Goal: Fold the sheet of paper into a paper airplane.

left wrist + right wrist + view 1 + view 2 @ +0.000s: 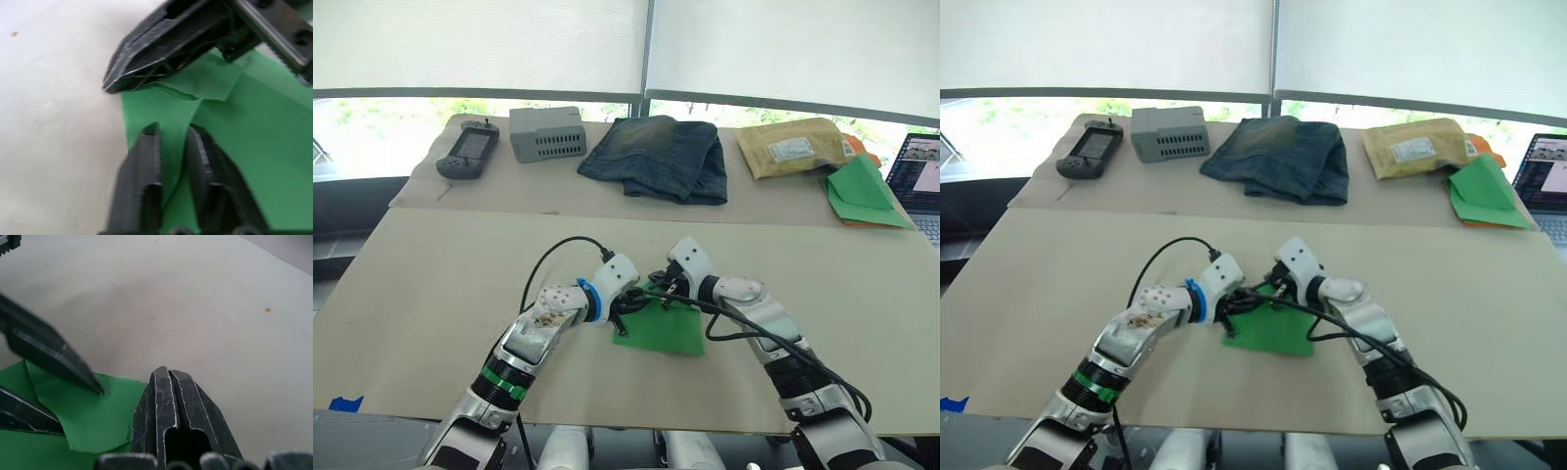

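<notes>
The sheet of paper (664,329) is bright green and lies flat on the beige table (440,294), near the front centre. Its far left corner is folded up into a small flap (205,81). My left gripper (625,305) sits at that corner, slightly open, its fingers (142,161) low over the paper and the flap between them in the right wrist view. From the other side my right gripper (664,290) meets it, shut, with its tip (166,374) at the paper's far edge beside the flap. I see nothing held between its fingers.
Along the back of the table lie a black handheld console (468,152), a grey box (546,133), folded jeans (658,157), a padded envelope (793,147) and a green paper heap with an orange sheet (862,191). A laptop (920,174) stands at the far right.
</notes>
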You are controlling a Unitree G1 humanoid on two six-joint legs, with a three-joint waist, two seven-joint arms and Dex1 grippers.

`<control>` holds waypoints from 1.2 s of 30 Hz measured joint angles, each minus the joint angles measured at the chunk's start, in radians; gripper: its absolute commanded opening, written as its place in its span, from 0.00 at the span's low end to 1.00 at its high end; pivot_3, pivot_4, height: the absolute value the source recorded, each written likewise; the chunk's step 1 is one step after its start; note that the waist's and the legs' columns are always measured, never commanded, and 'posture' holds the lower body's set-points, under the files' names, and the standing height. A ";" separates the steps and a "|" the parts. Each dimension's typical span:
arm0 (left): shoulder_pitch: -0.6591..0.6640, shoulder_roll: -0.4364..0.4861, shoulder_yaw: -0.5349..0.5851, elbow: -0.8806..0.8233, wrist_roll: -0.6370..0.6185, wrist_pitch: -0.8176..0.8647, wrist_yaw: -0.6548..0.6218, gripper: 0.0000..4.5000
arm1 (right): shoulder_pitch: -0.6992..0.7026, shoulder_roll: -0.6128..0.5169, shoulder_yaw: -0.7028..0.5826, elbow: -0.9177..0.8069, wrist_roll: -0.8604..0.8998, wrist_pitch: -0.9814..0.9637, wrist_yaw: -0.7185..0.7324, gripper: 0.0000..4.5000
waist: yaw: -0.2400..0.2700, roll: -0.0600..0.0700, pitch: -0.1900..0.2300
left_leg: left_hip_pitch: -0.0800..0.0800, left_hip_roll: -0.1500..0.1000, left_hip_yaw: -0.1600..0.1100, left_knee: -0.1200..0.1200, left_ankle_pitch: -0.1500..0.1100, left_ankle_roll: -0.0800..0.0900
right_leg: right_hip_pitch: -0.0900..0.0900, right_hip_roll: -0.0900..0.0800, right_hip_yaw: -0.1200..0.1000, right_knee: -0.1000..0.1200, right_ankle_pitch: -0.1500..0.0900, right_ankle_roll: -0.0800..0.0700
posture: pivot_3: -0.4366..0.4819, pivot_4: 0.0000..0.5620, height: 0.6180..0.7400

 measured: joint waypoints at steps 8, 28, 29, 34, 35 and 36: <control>-0.071 0.015 0.221 -0.019 -0.149 0.100 -0.015 0.86 | 0.003 0.004 -0.001 0.007 -0.009 -0.016 0.005 0.00 | -0.007 0.000 0.000 | 0.000 0.000 0.000 0.000 0.000 0.000 | 0.001 0.000 0.000 0.000 0.000 0.000 | 0.48 0.27 1.00; -0.055 -0.075 0.034 0.156 -0.047 -0.071 0.012 0.00 | 0.017 0.018 -0.003 -0.007 -0.017 -0.021 -0.008 0.00 | -0.018 0.000 0.000 | 0.000 0.000 0.000 0.000 0.000 0.000 | 0.000 0.000 0.000 0.000 0.001 -0.002 | 0.48 0.27 1.00; -0.055 -0.077 0.031 0.166 -0.047 -0.072 0.012 0.00 | 0.017 0.019 -0.003 -0.007 -0.017 -0.021 -0.010 0.00 | -0.018 0.000 0.000 | 0.000 0.000 0.000 0.000 0.000 0.000 | 0.000 0.000 0.000 0.000 0.001 -0.002 | 0.48 0.27 1.00; -0.037 -0.077 0.030 0.188 -0.032 -0.114 0.014 0.00 | 0.018 0.019 -0.001 -0.008 -0.017 -0.020 -0.014 0.00 | -0.018 0.000 0.000 | 0.001 0.000 0.000 0.000 0.000 0.000 | 0.001 0.000 0.000 0.000 0.001 -0.002 | 0.48 0.27 1.00; -0.033 -0.077 0.032 0.186 -0.031 -0.117 0.014 0.00 | 0.019 0.019 -0.001 -0.008 -0.017 -0.020 -0.014 0.00 | -0.018 0.000 0.000 | 0.001 0.000 0.000 0.000 0.000 0.000 | 0.001 0.000 0.000 0.000 0.001 -0.002 | 0.48 0.27 1.00; -0.030 -0.077 0.034 0.185 -0.031 -0.118 0.015 0.00 | 0.019 0.019 0.000 -0.008 -0.017 -0.020 -0.014 0.00 | -0.018 0.000 0.000 | 0.001 0.000 0.000 0.000 0.000 0.000 | 0.002 0.000 0.000 0.000 0.001 -0.002 | 0.48 0.27 1.00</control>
